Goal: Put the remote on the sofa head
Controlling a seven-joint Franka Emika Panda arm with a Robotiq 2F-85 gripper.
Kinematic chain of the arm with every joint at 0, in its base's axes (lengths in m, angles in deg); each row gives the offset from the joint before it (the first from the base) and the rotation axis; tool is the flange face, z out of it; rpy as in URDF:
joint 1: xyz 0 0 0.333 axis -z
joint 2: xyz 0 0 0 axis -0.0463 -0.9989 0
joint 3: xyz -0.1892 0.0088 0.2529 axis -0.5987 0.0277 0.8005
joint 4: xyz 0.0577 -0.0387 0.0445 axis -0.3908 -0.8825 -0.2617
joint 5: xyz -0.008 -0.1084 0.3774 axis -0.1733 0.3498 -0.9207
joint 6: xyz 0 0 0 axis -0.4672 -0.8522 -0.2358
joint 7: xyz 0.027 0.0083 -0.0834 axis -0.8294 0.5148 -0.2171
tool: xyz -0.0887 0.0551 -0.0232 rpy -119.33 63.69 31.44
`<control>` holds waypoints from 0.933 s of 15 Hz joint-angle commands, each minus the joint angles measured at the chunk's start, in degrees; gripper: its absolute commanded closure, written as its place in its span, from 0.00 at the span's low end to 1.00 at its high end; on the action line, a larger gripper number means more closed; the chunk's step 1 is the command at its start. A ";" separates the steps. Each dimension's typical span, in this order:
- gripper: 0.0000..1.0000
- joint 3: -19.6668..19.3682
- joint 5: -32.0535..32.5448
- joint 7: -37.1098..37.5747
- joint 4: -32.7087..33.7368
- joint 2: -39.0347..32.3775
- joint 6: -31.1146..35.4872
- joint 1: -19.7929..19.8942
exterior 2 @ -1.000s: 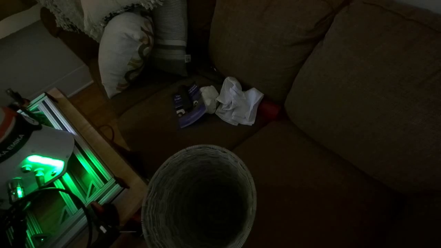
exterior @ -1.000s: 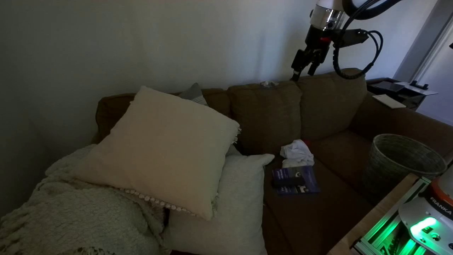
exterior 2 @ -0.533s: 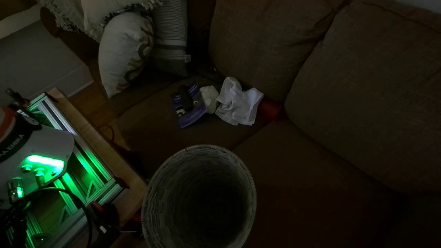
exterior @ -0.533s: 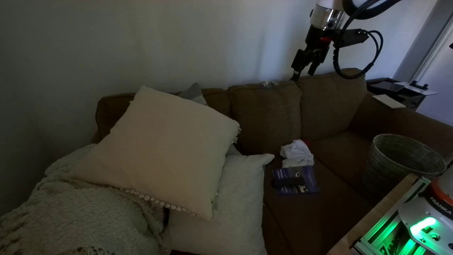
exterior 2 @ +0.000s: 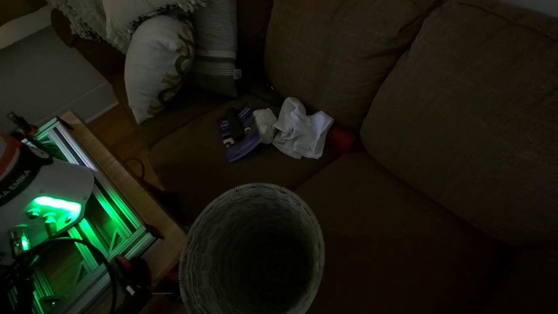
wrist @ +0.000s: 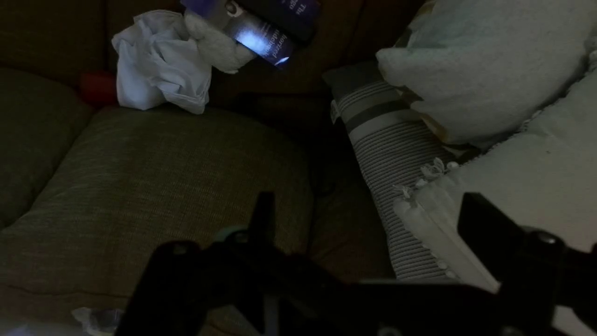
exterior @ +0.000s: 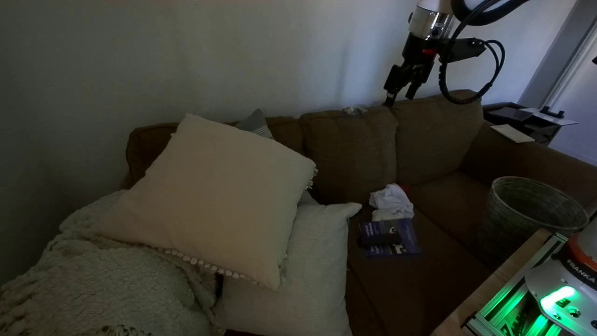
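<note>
The remote is a dark slim oblong (exterior: 381, 239) lying on the bluish booklet (exterior: 410, 233) on the sofa seat. It also shows in an exterior view (exterior 2: 234, 124) and at the top of the wrist view (wrist: 280, 16). The sofa head (exterior: 326, 115) is the brown top ridge of the backrest along the wall. My gripper (exterior: 399, 99) hangs near the sofa head, pointing down, well away from the remote. In the wrist view the gripper's fingers (wrist: 368, 198) stand wide apart with nothing between them; cushions show beyond.
White crumpled cloth (exterior: 392, 200) lies beside the booklet, with a red item (exterior 2: 341, 138) behind it. A small crumpled pale thing (exterior: 354, 110) lies on the sofa head. Large cream pillows (exterior: 219, 196) cover one end. A woven basket (exterior 2: 253, 187) stands by the robot's base.
</note>
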 commanded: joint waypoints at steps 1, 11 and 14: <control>0.00 -2.65 0.36 0.08 -0.24 0.79 2.32 0.30; 0.00 -15.05 1.56 -8.08 4.52 -20.52 0.48 7.13; 0.00 -15.72 4.46 -7.98 3.07 -24.88 -3.09 7.01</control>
